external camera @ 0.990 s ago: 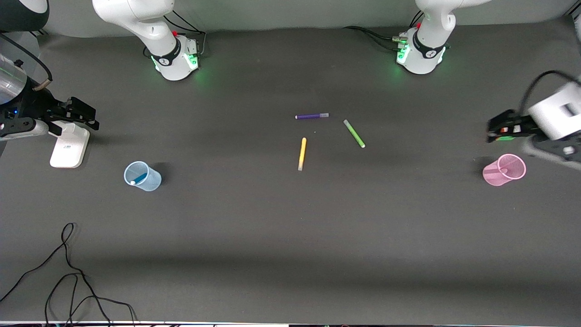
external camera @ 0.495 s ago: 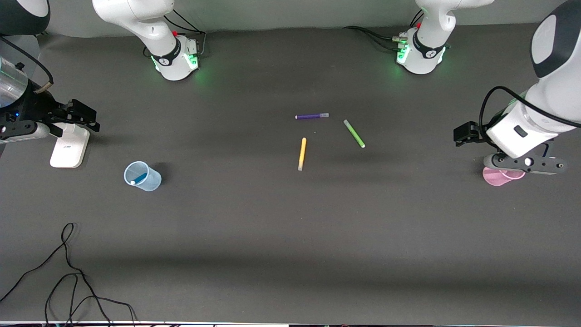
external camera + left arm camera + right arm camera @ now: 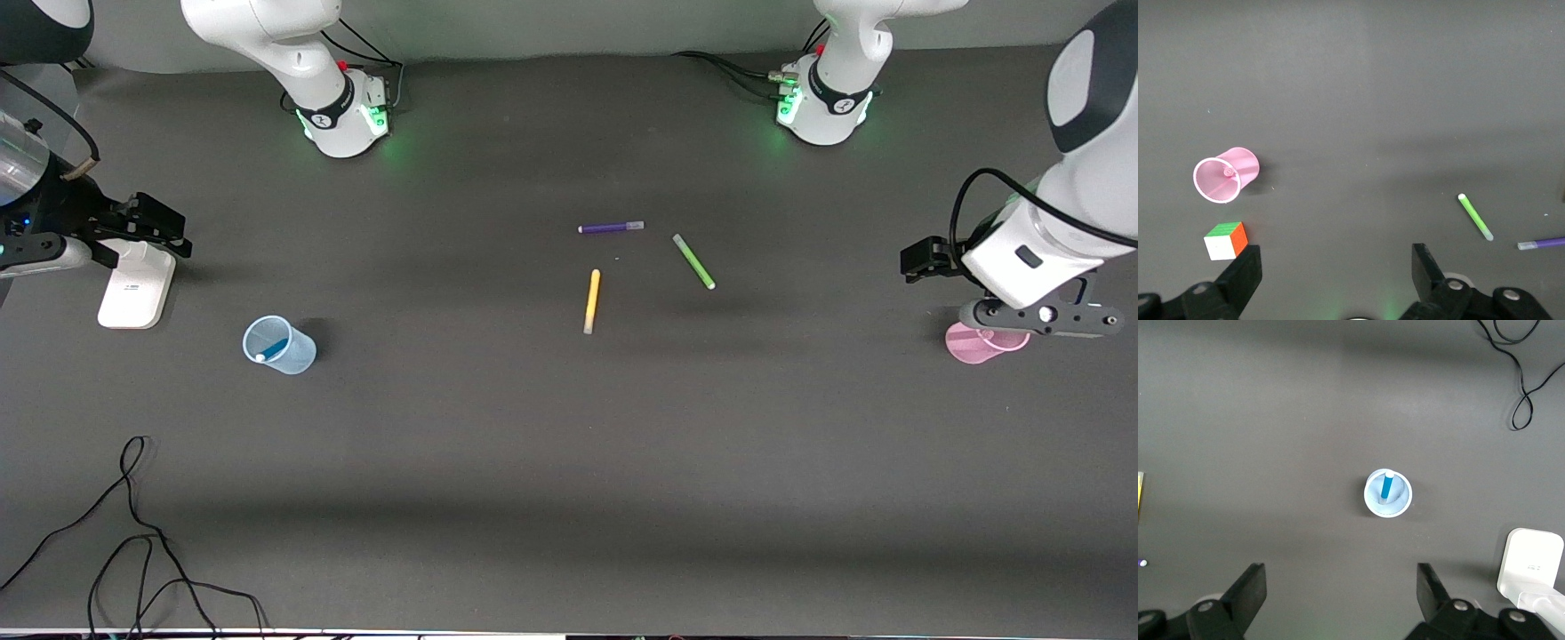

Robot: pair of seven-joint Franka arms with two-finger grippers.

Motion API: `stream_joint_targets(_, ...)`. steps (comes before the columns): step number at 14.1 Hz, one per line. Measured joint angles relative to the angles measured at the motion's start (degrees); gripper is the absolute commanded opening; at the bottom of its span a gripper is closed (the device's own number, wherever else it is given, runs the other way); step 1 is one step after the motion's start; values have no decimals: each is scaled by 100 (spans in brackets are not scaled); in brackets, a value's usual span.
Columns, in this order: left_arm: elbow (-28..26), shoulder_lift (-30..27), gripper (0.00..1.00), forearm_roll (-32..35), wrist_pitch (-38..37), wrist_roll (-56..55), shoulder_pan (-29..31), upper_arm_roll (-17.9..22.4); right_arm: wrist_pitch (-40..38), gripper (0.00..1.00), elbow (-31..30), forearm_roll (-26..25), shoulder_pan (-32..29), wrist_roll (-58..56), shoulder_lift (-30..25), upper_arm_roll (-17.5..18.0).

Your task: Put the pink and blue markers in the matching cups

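The pale blue cup (image 3: pixel 279 345) stands toward the right arm's end of the table with the blue marker (image 3: pixel 271 349) upright in it; both show in the right wrist view, cup (image 3: pixel 1403 503) and marker (image 3: pixel 1387 487). The pink cup (image 3: pixel 971 345) stands at the left arm's end, partly hidden by the left hand. In the left wrist view the pink cup (image 3: pixel 1238 170) holds the pink marker, of which only the end (image 3: pixel 1227 173) shows. My left gripper (image 3: pixel 917 260) (image 3: pixel 1335 273) is open and empty, up beside the pink cup. My right gripper (image 3: pixel 164 227) (image 3: pixel 1338 593) is open and empty, above the table near the blue cup.
A purple pen (image 3: pixel 611 228), a green pen (image 3: pixel 693 261) and a yellow pen (image 3: pixel 591 301) lie mid-table. A colour cube (image 3: pixel 1225 240) sits by the pink cup. A white block (image 3: pixel 135 284) lies under the right hand. A black cable (image 3: pixel 133 533) trails at the front edge.
The left arm has swung in over the pink cup and now covers part of it and the cube. The right arm has barely moved. The pens and cups are unmoved.
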Motion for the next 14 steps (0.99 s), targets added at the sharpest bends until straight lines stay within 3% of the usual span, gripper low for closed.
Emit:
stream_joint_targets(4,-533,-410,100,31,393,-12,12,47,0,100,30,0,0,0,4,0)
stream_joint_targets(14,-602,-322,100,28,452,-14,45,201,-4,100,37,0,0,0,115,0)
